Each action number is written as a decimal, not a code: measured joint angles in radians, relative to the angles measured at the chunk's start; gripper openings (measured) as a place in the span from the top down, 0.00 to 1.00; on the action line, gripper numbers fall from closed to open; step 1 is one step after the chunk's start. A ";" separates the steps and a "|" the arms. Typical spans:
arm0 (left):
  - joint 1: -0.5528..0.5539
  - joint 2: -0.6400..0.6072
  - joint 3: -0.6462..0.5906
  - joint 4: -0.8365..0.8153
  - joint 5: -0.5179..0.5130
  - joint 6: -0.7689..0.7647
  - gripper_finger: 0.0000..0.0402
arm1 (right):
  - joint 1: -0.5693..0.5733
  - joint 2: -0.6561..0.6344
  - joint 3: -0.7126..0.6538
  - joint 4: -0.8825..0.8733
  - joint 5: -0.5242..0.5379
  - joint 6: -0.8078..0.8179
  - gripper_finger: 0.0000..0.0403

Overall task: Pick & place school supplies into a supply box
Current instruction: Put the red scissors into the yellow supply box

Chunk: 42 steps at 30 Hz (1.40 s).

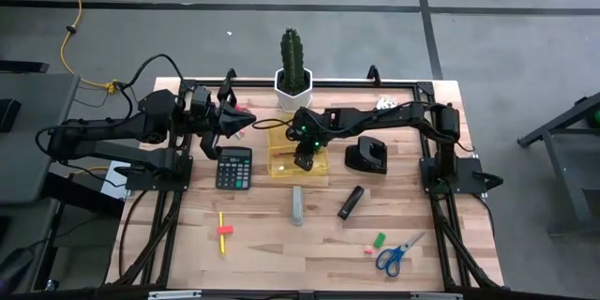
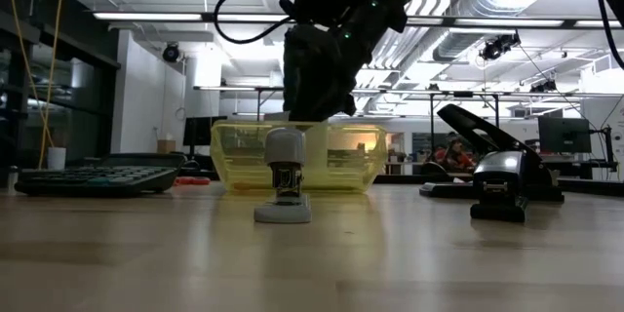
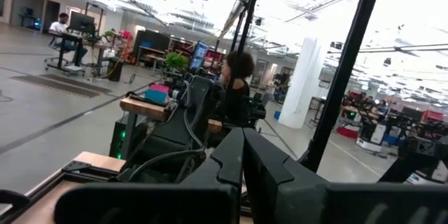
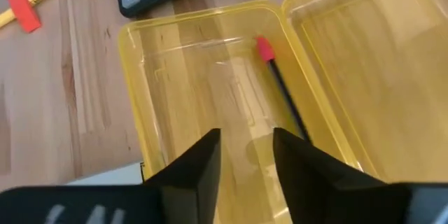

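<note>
Inside the yellow supply box [image 4: 203, 63], just beyond the right gripper [image 4: 245, 164]: one dark pen [image 4: 283, 91], red-tipped. Gripper hangs over the box, fingers slightly parted, empty. Left gripper [image 1: 230, 120] waits near the calculator [image 1: 233, 168], fingers closed.

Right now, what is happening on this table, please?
The right gripper hangs open over the yellow box, holding nothing. A black pen with a red end lies inside the box. The left gripper waits at the back, near the calculator. Blue scissors, a yellow pencil and small erasers lie on the table, not yet packed.
</note>
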 joint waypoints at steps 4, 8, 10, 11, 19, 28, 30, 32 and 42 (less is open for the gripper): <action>0.000 0.000 0.000 0.000 -0.014 0.000 1.00 | -0.012 -0.050 0.000 -0.010 -0.001 -0.051 0.64; 0.000 0.000 0.000 -0.016 -0.015 0.000 1.00 | -0.038 -0.156 0.000 -0.056 -0.003 -0.120 0.63; 0.000 0.000 0.000 -0.036 -0.014 0.000 1.00 | -0.051 -0.225 -0.025 -0.052 -0.002 -0.145 0.63; 0.000 0.000 0.000 -0.045 -0.015 0.000 1.00 | -0.056 -0.266 -0.051 -0.032 0.000 -0.147 0.63; 0.000 0.000 0.000 -0.101 -0.014 0.000 1.00 | -0.052 -0.678 -0.533 0.571 0.003 0.098 0.63; 0.000 0.000 0.000 -0.100 -0.028 0.000 1.00 | -0.016 -0.923 -0.774 1.013 0.069 0.081 0.63; 0.000 0.000 0.000 -0.100 -0.031 0.000 1.00 | -0.013 -0.935 -0.775 1.007 0.077 0.088 0.63; 0.000 0.000 0.000 -0.100 -0.033 0.000 1.00 | -0.013 -0.935 -0.773 1.013 0.075 0.095 0.63; 0.000 0.000 0.000 -0.100 -0.045 0.000 1.00 | -0.013 -0.930 -0.765 1.005 0.071 0.071 0.63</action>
